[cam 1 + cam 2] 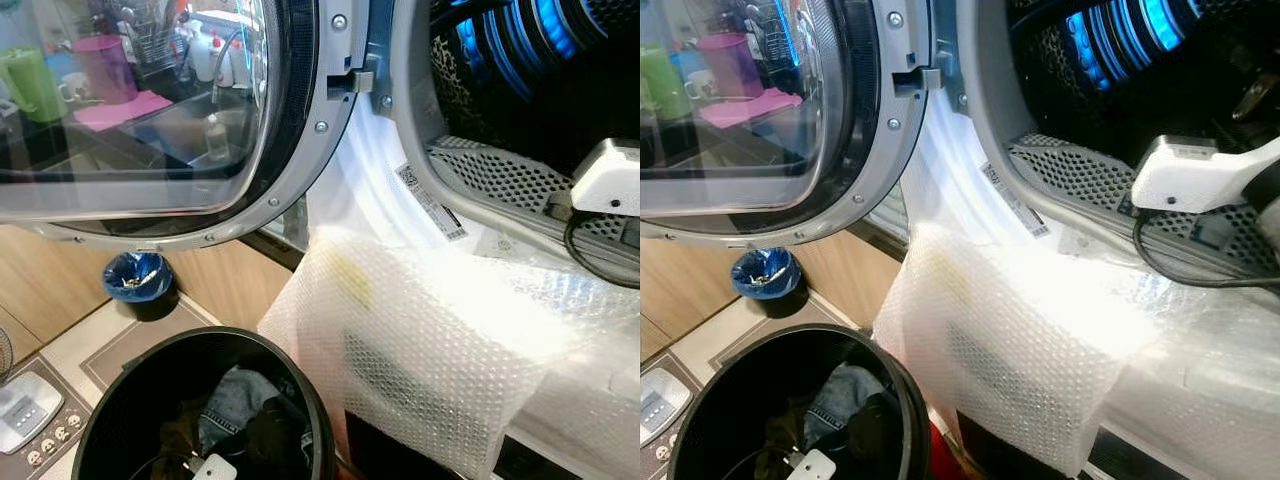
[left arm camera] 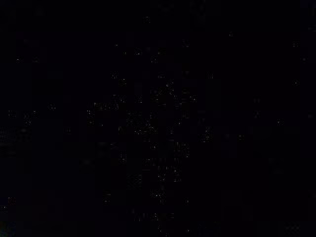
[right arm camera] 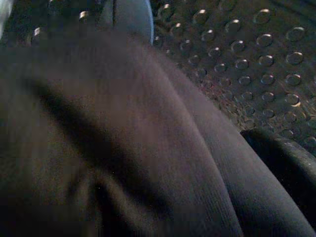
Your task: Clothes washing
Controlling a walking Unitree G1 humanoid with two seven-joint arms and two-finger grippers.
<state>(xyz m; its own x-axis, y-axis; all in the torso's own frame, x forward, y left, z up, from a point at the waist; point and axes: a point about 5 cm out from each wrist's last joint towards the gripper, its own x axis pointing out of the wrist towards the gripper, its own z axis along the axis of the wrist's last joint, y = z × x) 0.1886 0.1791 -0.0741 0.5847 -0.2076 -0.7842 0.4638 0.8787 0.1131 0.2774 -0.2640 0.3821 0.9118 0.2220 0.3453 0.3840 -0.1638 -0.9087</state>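
Note:
The washing machine's round door (image 1: pixel 150 130) stands swung open to the left. The drum (image 1: pixel 1140 60), lit blue inside, opens at the upper right. My right arm's white wrist housing (image 1: pixel 1185 172) reaches over the drum's rim, with a black cable looping under it. In the right wrist view a dark ribbed garment (image 3: pixel 123 143) lies very close against the dimpled drum wall (image 3: pixel 247 59). A black round basket (image 1: pixel 110 400) stands at the lower left and holds a blue denim piece (image 1: pixel 232 397) and dark clothes (image 1: pixel 270 430). A small white part (image 1: pixel 215 467) sits among them. The left wrist view is black.
Bubble wrap (image 1: pixel 440 340) hangs over the machine's front below the drum opening. A blue-lined bin (image 1: pixel 137 277) stands on the floor by wooden cabinets. A scale-like device with buttons (image 1: pixel 30 415) lies at the bottom left. The door glass reflects kitchen items.

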